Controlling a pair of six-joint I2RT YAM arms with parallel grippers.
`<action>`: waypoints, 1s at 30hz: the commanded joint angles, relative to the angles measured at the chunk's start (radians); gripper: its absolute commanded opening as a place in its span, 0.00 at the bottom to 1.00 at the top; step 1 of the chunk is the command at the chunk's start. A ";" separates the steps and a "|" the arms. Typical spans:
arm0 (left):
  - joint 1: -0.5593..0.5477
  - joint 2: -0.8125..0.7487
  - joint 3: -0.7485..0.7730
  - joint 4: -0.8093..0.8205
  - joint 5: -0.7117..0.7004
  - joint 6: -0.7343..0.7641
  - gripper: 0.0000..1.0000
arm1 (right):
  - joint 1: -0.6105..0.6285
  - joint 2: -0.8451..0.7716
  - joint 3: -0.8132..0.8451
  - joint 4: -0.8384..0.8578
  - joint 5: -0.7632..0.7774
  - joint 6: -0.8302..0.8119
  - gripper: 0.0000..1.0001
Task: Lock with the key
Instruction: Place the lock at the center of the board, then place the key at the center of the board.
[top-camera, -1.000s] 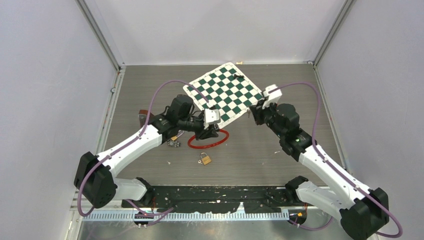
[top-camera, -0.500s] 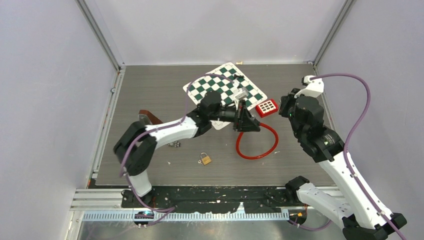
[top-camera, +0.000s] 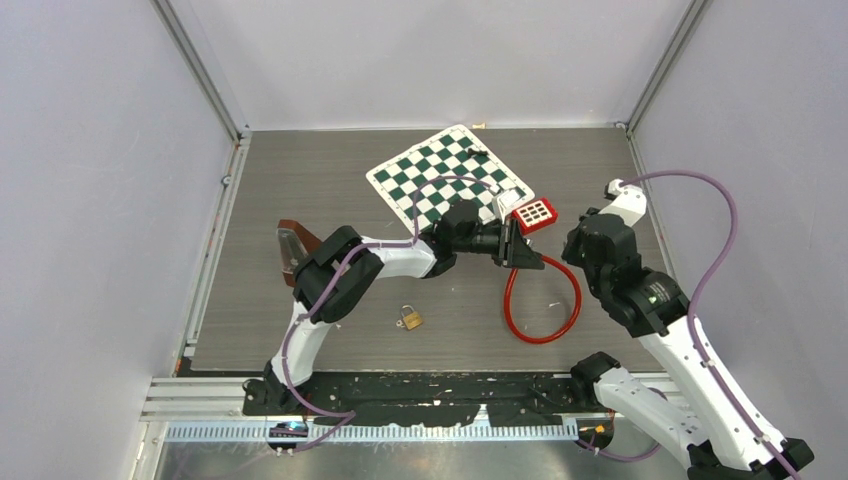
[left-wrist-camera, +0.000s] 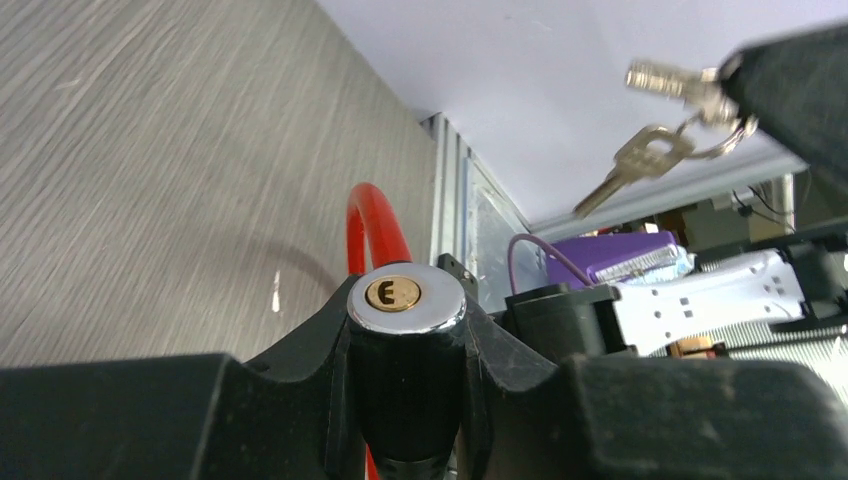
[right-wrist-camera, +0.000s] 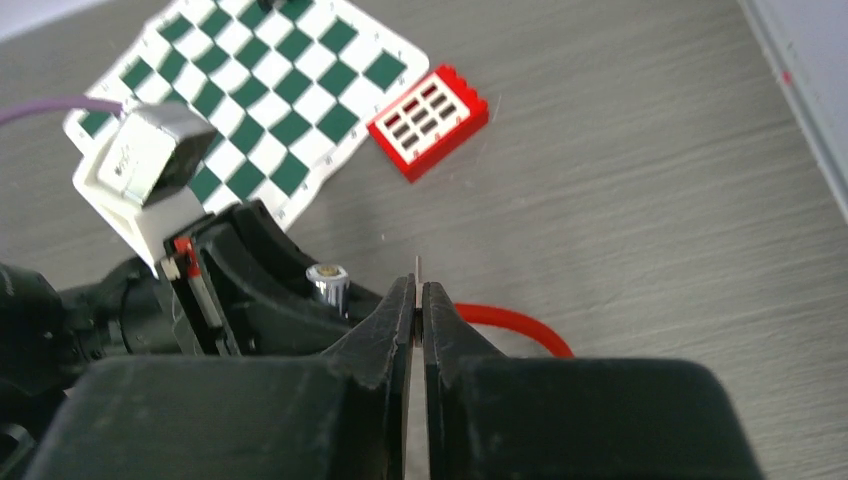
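My top camera looks down on the whole desk (top-camera: 300, 180) from the near side; both wrist cameras sit close, facing each other across the red cable lock (left-wrist-camera: 405, 300).

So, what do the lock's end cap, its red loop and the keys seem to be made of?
The end cap looks like polished chrome-plated metal: mirror shine, with a brass-coloured keyway. The red loop is probably plastic-coated cable, smooth and glossy. The keys are metal, one brass-toned, one silvery.
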 joint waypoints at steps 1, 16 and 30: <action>-0.006 -0.010 0.002 -0.069 -0.084 0.004 0.07 | -0.007 0.026 -0.087 -0.026 -0.096 0.106 0.09; -0.007 -0.230 -0.138 -0.468 -0.505 0.372 0.99 | -0.031 0.157 -0.303 0.050 -0.269 0.167 0.05; -0.007 -0.508 -0.240 -0.691 -0.868 0.539 1.00 | -0.031 0.314 -0.336 0.134 -0.339 0.177 0.20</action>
